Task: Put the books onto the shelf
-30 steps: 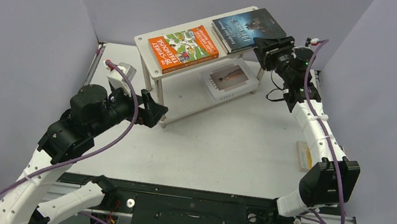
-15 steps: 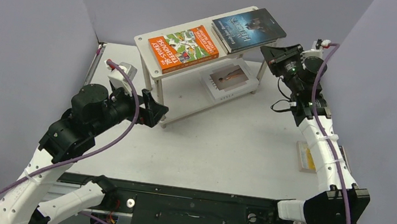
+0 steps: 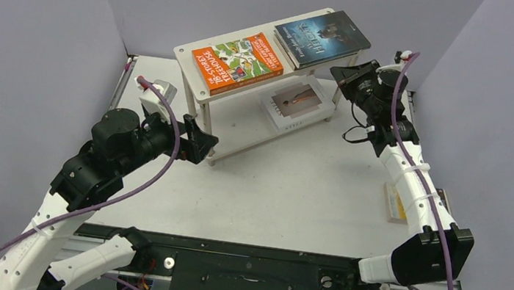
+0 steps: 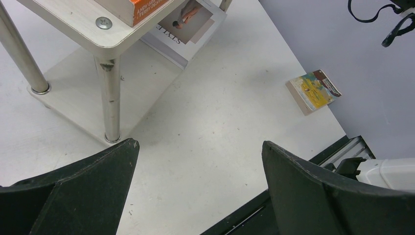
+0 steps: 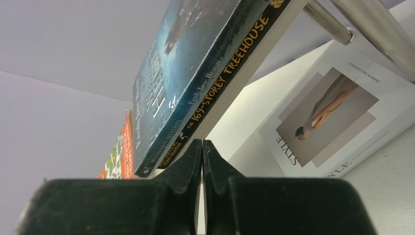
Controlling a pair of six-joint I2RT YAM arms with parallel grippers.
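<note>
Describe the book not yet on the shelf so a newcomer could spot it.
Start at the white two-tier shelf at the back of the table. Look along the table's right edge: a yellow-teal illustrated book lies there alone, the only book not on the shelf.

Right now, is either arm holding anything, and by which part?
Nothing is held. The left end effector hangs wide open and empty; the right end effector is shut on nothing, fingers together near the dark blue book.

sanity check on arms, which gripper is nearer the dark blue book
Right: the right gripper sits just beside the dark blue book; the left gripper is by the near shelf leg.
</note>
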